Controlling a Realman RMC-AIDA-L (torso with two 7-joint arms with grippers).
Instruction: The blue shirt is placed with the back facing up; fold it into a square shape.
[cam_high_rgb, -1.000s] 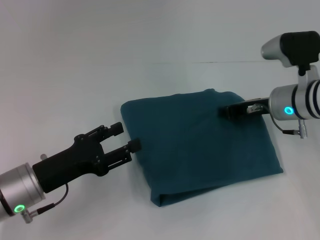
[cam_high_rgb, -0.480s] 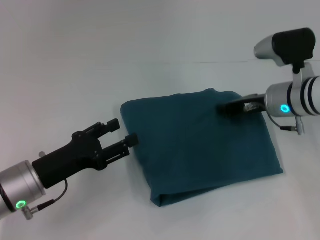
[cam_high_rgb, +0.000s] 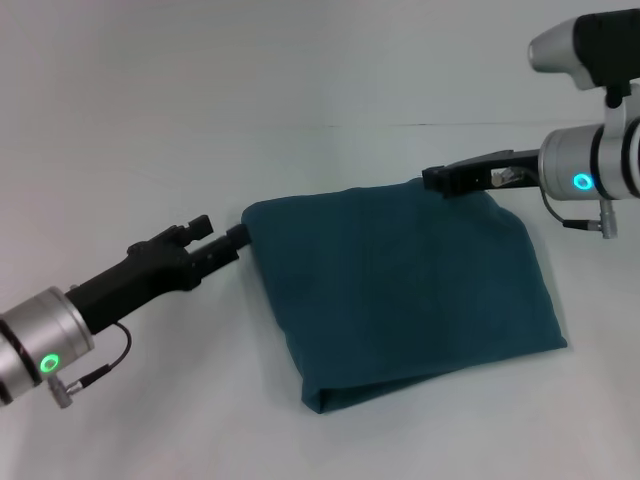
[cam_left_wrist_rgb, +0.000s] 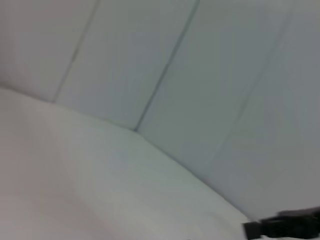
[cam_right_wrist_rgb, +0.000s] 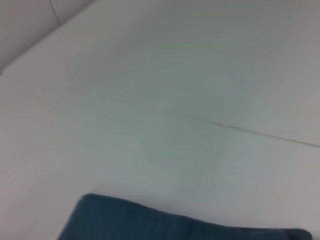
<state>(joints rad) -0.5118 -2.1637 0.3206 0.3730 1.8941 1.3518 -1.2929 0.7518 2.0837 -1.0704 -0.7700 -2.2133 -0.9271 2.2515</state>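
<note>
Left gripper (cam_high_rgb: 222, 236) reaching in low from the counter's near left, arm nearly level, jaws open wide just at the left far corner of the blue shirt (cam_high_rgb: 400, 285), contact not clear. Right gripper (cam_high_rgb: 438, 180) stretched in from the right, raised over the shirt's far edge; jaw state cannot be told. Shirt folded into a rough square, flat mid-counter (cam_high_rgb: 150, 150). Right wrist view catching only its folded edge (cam_right_wrist_rgb: 150, 222).

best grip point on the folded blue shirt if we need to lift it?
Likely the far left corner of the blue shirt, by the left gripper: it lies flat, folded roughly square, so come in low from the left. The right gripper could take the far right corner.
</note>
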